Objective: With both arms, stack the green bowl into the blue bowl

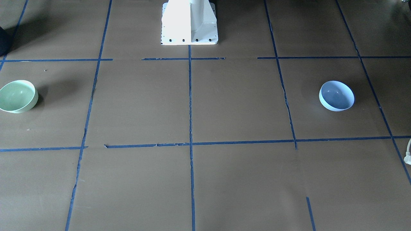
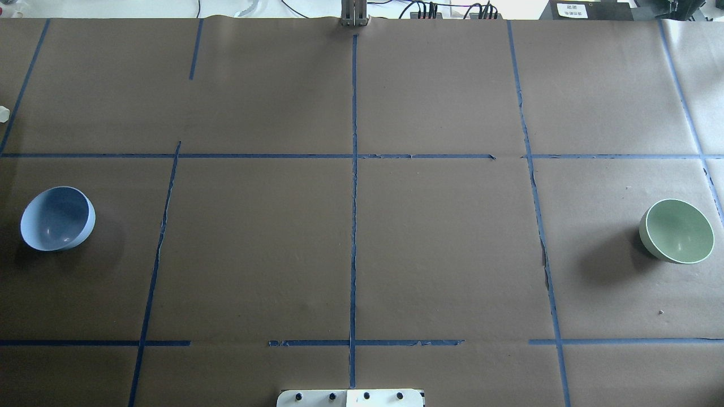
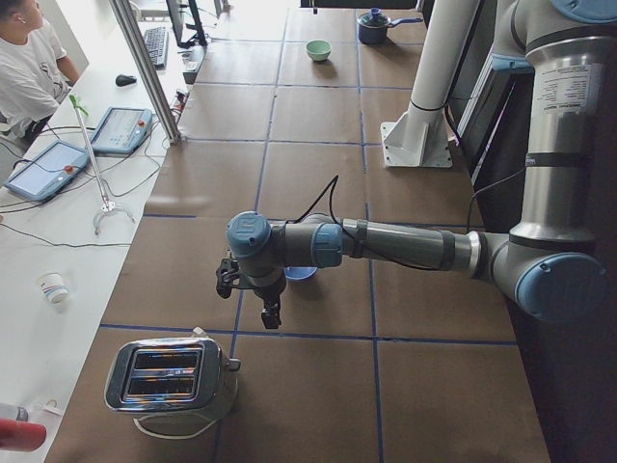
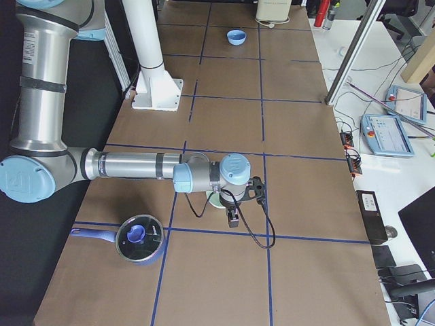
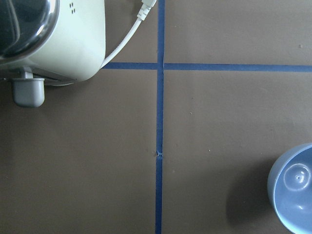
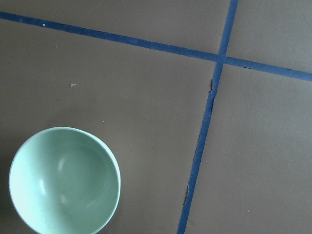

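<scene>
Brown paper marked with a grid of blue tape point(image 2: 354, 226) covers the table point(image 2: 441, 254). From the left end, a chrome toaster point(image 3: 172, 378) stands nearest. Just past it the left arm point(image 3: 405, 246) reaches level over the table, its wrist hiding most of the blue bowl point(image 2: 57, 218), which rests upright on the paper. The left gripper point(image 3: 272, 313) points down, wide open. Mid-table stands the white pedestal base point(image 1: 189, 22). At the far end the green bowl point(image 2: 677, 230) rests upright, well apart from the blue bowl, partly hidden under the right arm point(image 4: 129, 165). The right gripper point(image 4: 233, 219) is also wide open. A lidded blue saucepan point(image 4: 139, 238) sits near the green bowl.
</scene>
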### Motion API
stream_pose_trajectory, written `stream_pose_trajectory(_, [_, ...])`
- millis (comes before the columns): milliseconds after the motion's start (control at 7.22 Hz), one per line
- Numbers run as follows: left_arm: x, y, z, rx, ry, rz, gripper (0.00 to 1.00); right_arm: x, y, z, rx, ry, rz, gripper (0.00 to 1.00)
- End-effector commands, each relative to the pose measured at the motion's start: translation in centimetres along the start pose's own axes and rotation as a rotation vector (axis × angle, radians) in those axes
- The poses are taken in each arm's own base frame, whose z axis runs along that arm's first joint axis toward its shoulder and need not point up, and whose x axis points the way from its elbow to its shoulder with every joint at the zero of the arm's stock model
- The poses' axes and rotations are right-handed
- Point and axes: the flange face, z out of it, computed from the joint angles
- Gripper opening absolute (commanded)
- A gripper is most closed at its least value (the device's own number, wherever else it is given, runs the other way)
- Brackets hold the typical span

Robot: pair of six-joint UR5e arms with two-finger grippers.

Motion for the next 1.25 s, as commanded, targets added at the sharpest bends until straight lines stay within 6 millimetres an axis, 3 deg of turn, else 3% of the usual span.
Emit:
stream_pose_trajectory(0, [0.7,-0.4,0.5,0.014,0.000,0.041,1.00,-0.8,-0.1,-0.5,0.013,-0.019,-0.006,1.00])
stream_pose_trajectory(277, [2.4,-0.7,0.8,0.061,0.004,0.123,1.00,-0.8,-0.2,-0.6,0.014,-0.007,-0.011,1.00])
stream_pose_trajectory(415, [1.7,0.6,1.9,0.065,0.004,0.138,1.00,-0.9,0.0,-0.5,0.014,-0.013,-0.008,1.00])
stream_pose_trajectory(554, [2.5,0.6,2.8,0.071,0.010,0.093,1.00,-0.8,0.1,-0.5,0.011,-0.013,-0.003,1.00])
stream_pose_trajectory(692, [5.2,0.2,4.6,0.089,0.029,0.070,1.00,-0.9,0.0,-0.5,0.012,-0.015,0.015,1.00])
stream_pose_trajectory(1108, [11.8,1.5,12.9,0.083,0.105,0.034,1.00,-1.1,-0.1,-0.4,0.011,-0.023,0.015,1.00])
